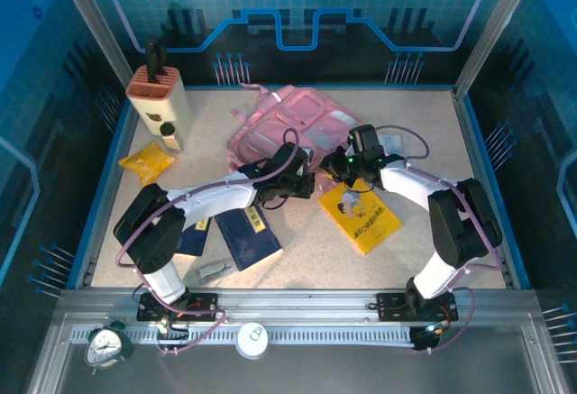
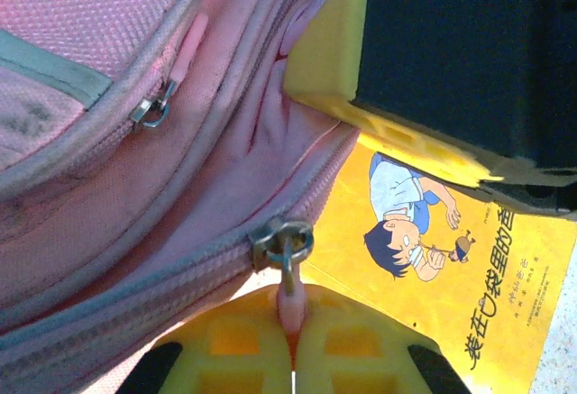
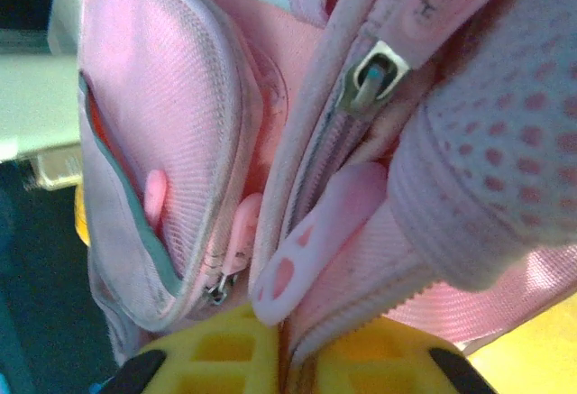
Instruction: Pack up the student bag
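My left gripper (image 2: 290,362) is clenched on the zip pull (image 2: 289,304). My right gripper (image 3: 287,367) clamps the zip edge (image 3: 379,311) alongside. The student bag (image 1: 288,119) lies beyond both, toward the table's (image 1: 315,263) far edge.

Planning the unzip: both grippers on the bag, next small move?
Probably draw the left gripper back to slide the zip pull it is shut on; the right gripper pinches the student bag beside a zip, bracing it.
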Robot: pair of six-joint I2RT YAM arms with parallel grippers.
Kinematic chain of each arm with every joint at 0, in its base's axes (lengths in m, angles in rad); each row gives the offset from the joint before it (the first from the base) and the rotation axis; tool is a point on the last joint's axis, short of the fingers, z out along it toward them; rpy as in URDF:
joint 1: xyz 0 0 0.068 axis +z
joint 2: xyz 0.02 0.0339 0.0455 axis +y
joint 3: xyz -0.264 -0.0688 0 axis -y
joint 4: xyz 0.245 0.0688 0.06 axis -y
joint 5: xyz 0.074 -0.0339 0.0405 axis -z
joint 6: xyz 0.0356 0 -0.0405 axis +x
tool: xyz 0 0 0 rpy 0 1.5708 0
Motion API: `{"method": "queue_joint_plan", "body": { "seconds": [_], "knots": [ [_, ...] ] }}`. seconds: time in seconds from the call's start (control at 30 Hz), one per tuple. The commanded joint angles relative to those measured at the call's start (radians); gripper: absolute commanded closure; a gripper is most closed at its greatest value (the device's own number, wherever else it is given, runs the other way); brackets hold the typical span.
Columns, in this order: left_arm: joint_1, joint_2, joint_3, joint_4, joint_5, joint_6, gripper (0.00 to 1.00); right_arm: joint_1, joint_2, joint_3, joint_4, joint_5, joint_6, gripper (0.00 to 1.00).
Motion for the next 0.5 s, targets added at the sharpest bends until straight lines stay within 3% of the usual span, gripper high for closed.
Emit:
{"method": "queue_joint_plan", "body": {
  "seconds": [0.0, 0.2, 0.37, 0.47],
  "knots": [
    [-0.002, -0.046, 0.047, -0.022, 0.002, 0.083, 1.0, -0.031, 0.024, 0.042, 0.026, 0.025, -0.03, 0.97],
    [0.039, -0.096, 0.04, -0.182, -0.094, 0.176, 1.0, -0.104, 0.008, 0.098, -0.043, 0.031, -0.118, 1.0],
    [0.123, -0.157, -0.026, -0.234, -0.063, 0.198, 1.0, -0.179, 0.061, 0.204, -0.12, -0.011, -0.215, 1.0],
    [0.125, -0.163, -0.027, -0.241, -0.038, 0.218, 1.0, -0.206, 0.132, 0.304, -0.177, -0.038, -0.259, 1.0]
  ]
}}
